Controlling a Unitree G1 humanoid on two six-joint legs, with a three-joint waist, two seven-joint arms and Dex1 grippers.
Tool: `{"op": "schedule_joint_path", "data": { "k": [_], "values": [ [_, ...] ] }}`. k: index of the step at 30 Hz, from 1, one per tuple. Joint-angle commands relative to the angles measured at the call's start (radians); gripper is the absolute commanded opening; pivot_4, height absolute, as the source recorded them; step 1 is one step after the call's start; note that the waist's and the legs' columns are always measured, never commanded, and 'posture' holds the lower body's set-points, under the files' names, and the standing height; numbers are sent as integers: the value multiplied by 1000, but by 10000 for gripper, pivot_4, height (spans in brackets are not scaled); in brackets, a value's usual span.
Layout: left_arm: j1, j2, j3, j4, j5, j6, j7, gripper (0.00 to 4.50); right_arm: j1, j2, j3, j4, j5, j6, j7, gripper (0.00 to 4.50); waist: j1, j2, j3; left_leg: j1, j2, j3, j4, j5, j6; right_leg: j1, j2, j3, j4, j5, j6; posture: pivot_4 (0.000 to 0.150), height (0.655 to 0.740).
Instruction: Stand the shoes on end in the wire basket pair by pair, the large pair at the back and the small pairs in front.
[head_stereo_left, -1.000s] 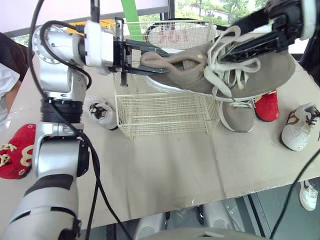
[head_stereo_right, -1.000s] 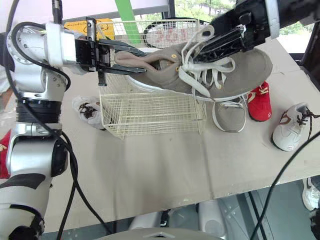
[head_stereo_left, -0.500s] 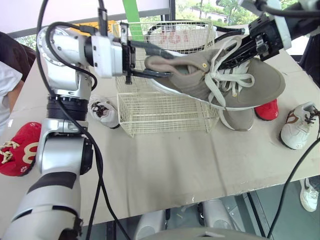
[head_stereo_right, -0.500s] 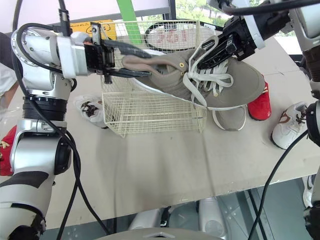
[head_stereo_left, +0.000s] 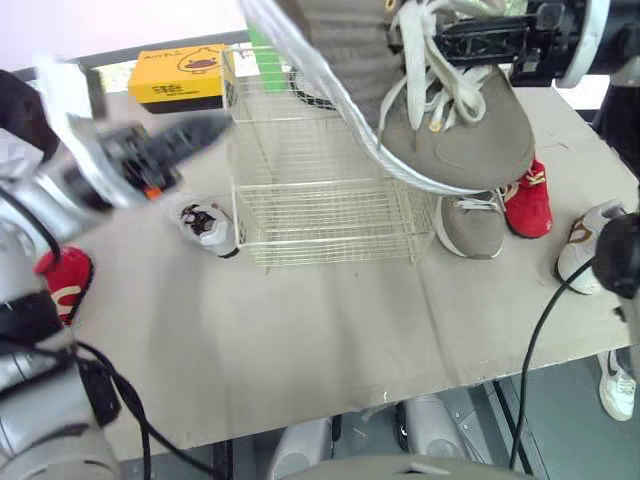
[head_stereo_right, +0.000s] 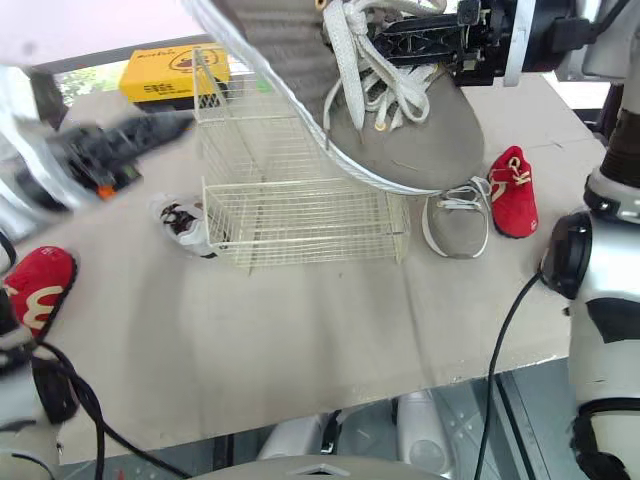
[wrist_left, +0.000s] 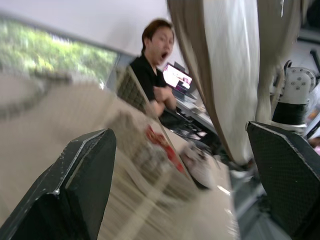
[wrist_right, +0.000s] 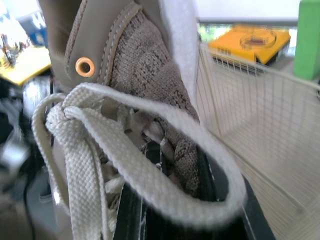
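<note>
Right gripper clamped on large taupe lace-up shoe above cream wire basket | left gripper wide, empty | risk: lone hold, shoe could swing, clip rim.

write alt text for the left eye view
The right tool holds a big grey shoe at the laces, tilted toe-down over the wire basket on a table. The left tool hangs open, apart from it. A second grey shoe, red shoe and white shoe lie right of the basket, a small shoe left.
</note>
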Motion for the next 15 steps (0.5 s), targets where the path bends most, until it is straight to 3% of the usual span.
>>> {"op": "schedule_joint_path", "data": {
  "k": [1, 4, 8, 15],
  "values": [
    [64, -104, -21, -161, -278, -61, 216, 44766, 16, 89, -121, -147, 67, 46, -124, 0, 9, -1, 0, 0, -1, 0, 1, 0, 0, 1, -1, 0, 1, 0, 0, 1500, 7400],
    [74, -202, -80, -206, -411, -153, 369, 44766, 56, 146, -163, -191, 130, 47, -207, 0, 18, -2, -1, 0, -2, -2, 2, 0, 0, 3, -3, -1, 1, 1, 1, 1500, 7400],
    [35, -274, -154, -223, -479, -237, 481, 44766, 112, 173, -162, -245, 241, 47, -293, 0, 23, -2, -2, 2, -4, 0, 3, 0, 0, 4, -3, 1, 1, 2, 3, 1500, 7400],
    [-26, -312, -240, -221, -394, -282, 504, 44766, 184, 173, -153, -290, 423, 47, -430, 0, 7, -3, -2, 2, -4, 2, 3, 0, 0, 4, -3, 4, 1, 3, 3, 1500, 7400]
  ]
}}
